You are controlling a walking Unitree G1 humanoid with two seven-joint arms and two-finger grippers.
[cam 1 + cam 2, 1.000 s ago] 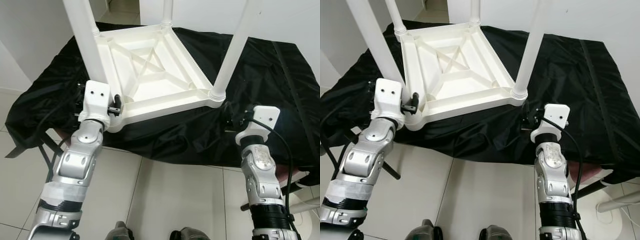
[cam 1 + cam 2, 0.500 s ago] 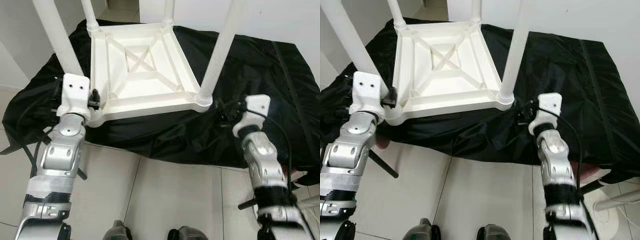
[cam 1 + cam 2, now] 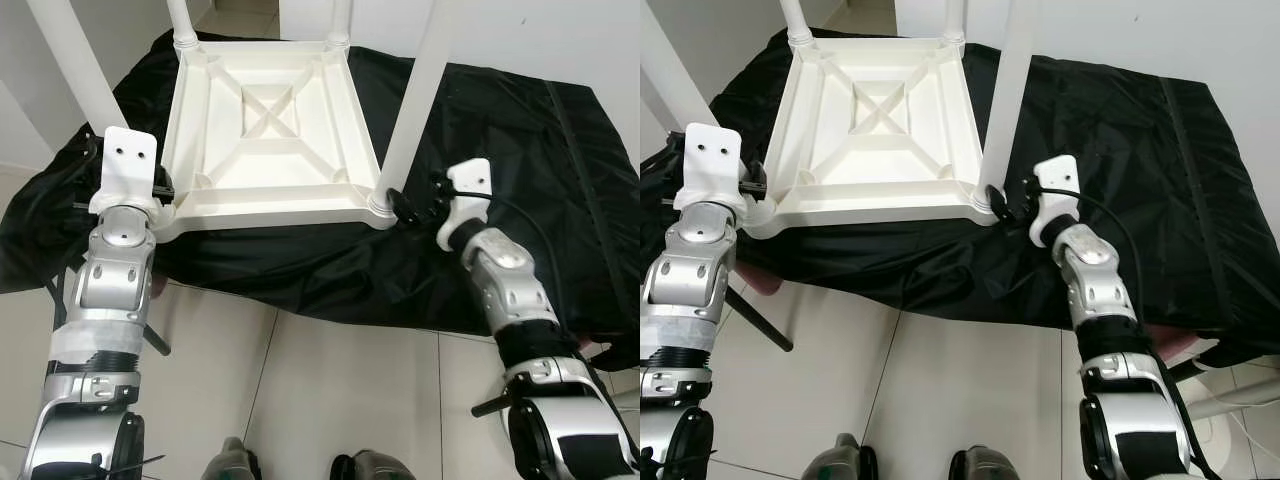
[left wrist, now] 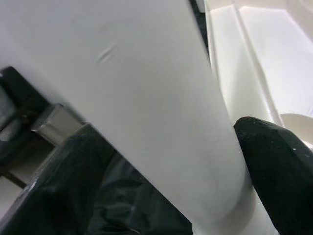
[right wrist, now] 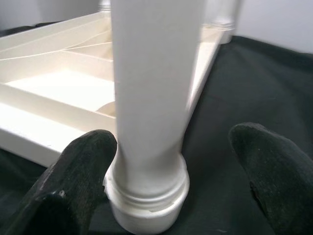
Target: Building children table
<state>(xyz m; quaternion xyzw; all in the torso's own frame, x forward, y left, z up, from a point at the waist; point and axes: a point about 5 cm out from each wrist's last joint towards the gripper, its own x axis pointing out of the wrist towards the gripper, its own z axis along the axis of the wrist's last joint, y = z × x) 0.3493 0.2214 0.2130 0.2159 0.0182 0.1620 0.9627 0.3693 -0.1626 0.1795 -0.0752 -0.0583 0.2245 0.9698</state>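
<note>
A white plastic children's table [image 3: 270, 208] lies upside down on a black cloth [image 3: 520, 140], its legs pointing up. My left gripper [image 3: 152, 190] is at the base of the near-left leg [image 3: 75, 70]. In the left wrist view its two black fingers [image 4: 279, 166] press against that leg [image 4: 146, 98] from both sides. My right gripper [image 3: 408, 205] reaches the foot of the near-right leg [image 3: 410, 110]. In the right wrist view its fingers [image 5: 83, 171] stand wide apart around that leg [image 5: 151, 98], with a gap on one side.
The cloth covers a low stand whose dark legs [image 3: 155, 340] stick out at the left over the tiled floor [image 3: 330, 380]. White walls close in behind and to the left. My feet [image 3: 230, 465] are at the bottom edge.
The table has turned and slid left on the cloth, with my left gripper staying on its near-left leg. My right gripper has moved in around the near-right leg.
</note>
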